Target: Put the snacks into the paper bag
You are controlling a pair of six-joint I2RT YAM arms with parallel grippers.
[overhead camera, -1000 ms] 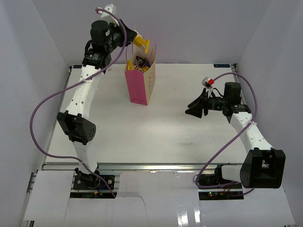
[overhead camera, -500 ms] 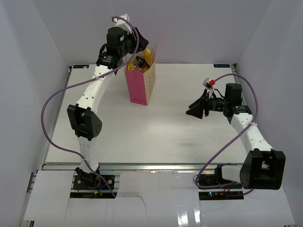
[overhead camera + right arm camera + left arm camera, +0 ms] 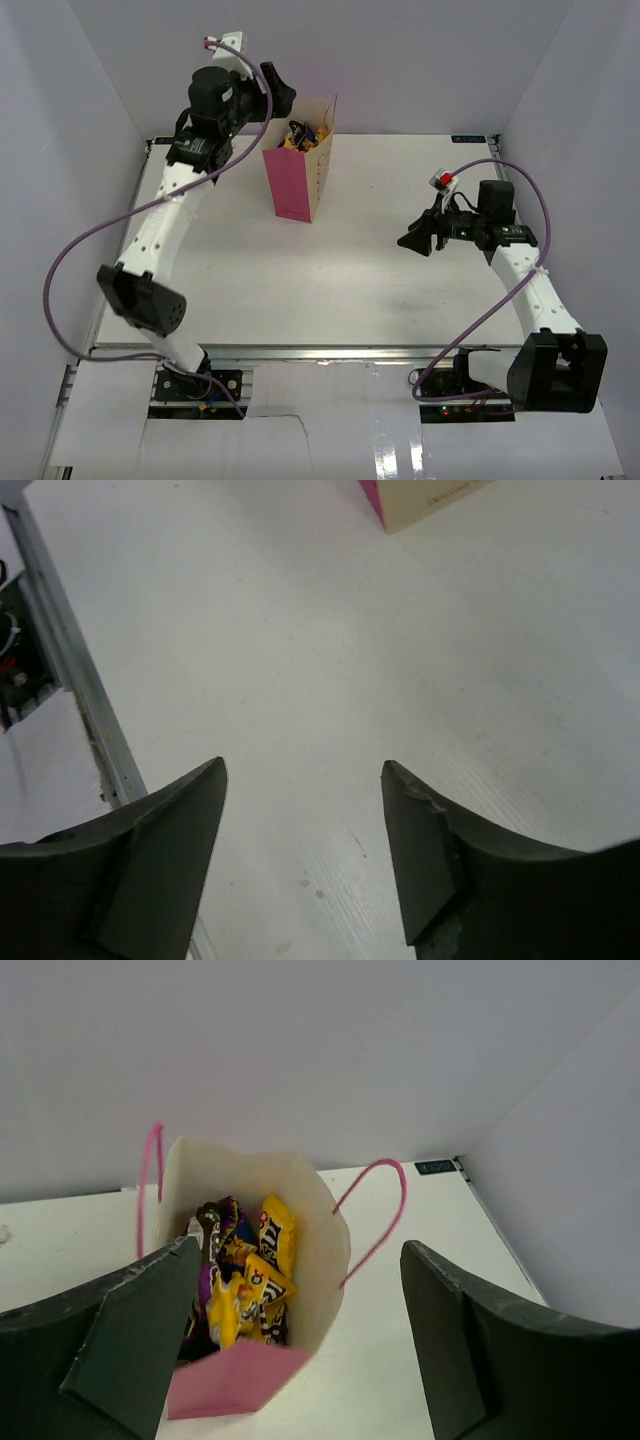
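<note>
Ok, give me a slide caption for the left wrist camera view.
Open left tool framing the pink paper bag from above, yellow and purple snacks inside.

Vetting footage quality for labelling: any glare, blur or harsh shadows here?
Top external: even light, faint shadows, glare on the glossy white near-edge sheet. Left wrist: yellow snack packets in the pink paper bag sharp, left end effector fingers dark. Right wrist: white table evenly lit.
</note>
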